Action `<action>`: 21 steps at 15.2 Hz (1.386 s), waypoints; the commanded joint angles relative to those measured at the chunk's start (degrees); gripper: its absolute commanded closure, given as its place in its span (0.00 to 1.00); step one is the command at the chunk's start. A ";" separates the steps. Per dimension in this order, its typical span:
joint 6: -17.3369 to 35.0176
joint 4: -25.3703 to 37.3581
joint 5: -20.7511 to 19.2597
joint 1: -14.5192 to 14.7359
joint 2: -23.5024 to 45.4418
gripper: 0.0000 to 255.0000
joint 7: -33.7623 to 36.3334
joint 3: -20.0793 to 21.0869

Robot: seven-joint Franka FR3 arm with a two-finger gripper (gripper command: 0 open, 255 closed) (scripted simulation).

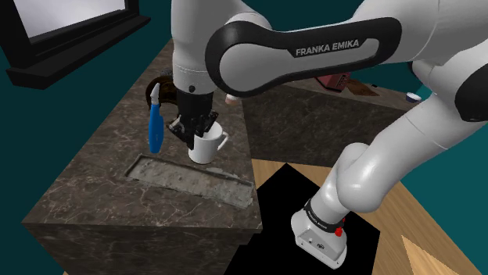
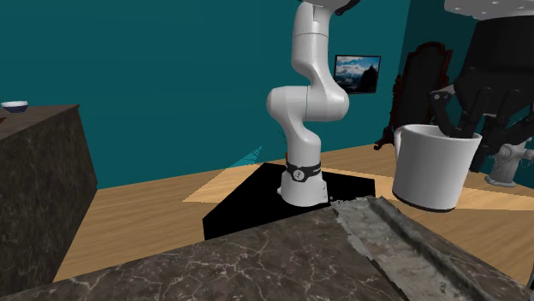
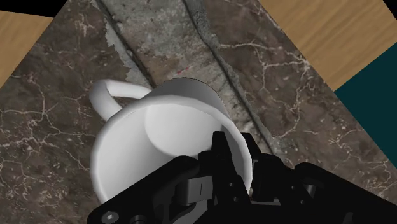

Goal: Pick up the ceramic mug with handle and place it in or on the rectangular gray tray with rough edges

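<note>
A white mug (image 1: 208,146) with a handle hangs in the air, tilted a little, over the far part of the rough-edged grey tray (image 1: 191,178) sunk into the dark marble counter. My black gripper (image 1: 197,127) is shut on the mug's rim, one finger inside and one outside. In the second exterior view the mug (image 2: 432,167) floats just above the tray (image 2: 402,233), with the gripper (image 2: 466,120) at its top. The wrist view looks down into the mug (image 3: 159,140), handle pointing away from the gripper (image 3: 245,158), and the tray (image 3: 162,41) runs underneath.
A blue upright tool (image 1: 156,125) stands close beside the gripper, and behind it sits a dark bowl (image 1: 160,90). A black-framed panel (image 1: 70,31) is on the wall left of the counter. The counter edge drops off just past the tray. A small bowl (image 2: 13,106) rests on another counter.
</note>
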 commanded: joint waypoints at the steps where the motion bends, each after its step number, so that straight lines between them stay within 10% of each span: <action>1: 1.33 -0.94 -0.06 0.14 0.40 1.00 0.54 0.35; 21: 12.73 -8.45 -1.69 0.10 4.67 1.00 2.31 1.48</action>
